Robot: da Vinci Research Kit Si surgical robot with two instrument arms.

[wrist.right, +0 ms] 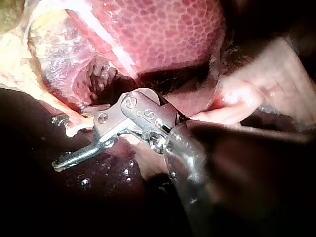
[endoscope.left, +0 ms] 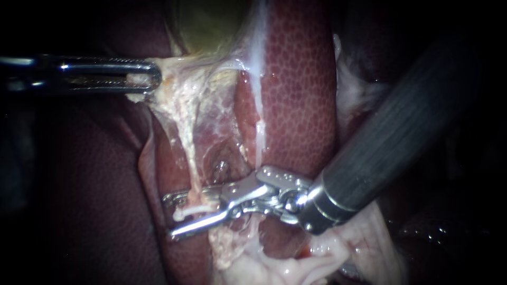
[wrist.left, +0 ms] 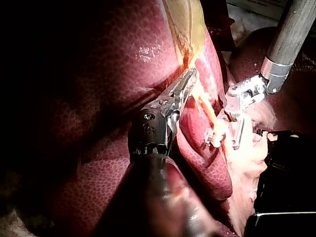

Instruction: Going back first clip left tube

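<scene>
Endoscope view: left tube [endoscope.left: 189, 158] btwn open jaws, right instrument [endoscope.left: 169, 216].

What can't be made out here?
Endoscope view: the open silver jaws of the right instrument cover the thin pale tube; a clip there cannot be confirmed.
Left wrist view: the left instrument has its jaw tips, shut on yellowish fatty tissue, buried in it.
Right wrist view: dark shadow hides whatever lies under the right instrument.
</scene>
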